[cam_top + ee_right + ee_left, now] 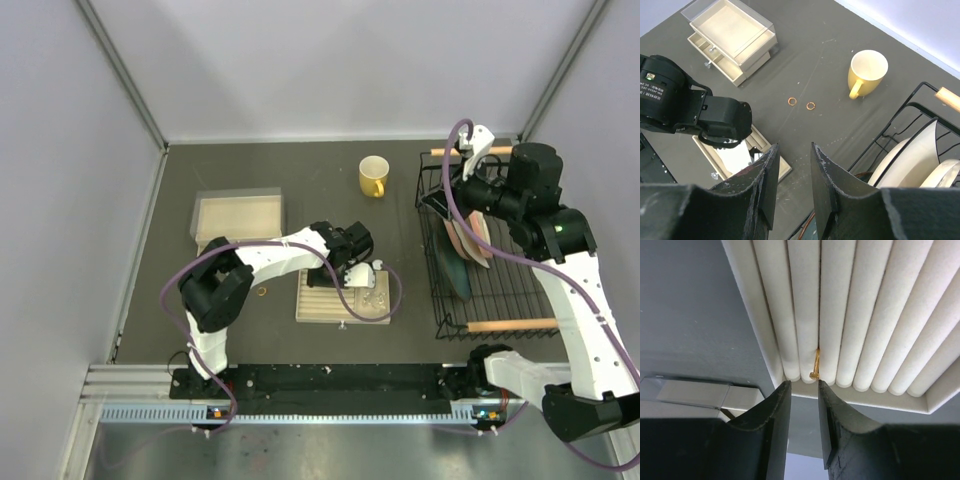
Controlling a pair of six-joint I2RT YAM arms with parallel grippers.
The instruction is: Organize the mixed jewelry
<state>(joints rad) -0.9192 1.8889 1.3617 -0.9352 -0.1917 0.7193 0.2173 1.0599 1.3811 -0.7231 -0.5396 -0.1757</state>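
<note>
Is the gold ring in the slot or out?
In: the gold ring sits wedged between two cream rolls; the left gripper is open.

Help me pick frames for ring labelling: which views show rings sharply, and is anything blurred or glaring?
Left wrist: the gold ring in a slot of the cream jewelry box is crisp, the left gripper dark and soft-edged. Right wrist: two copper rings sharp, no glare on them. Top external: evenly lit, rings too small to make out.
</note>
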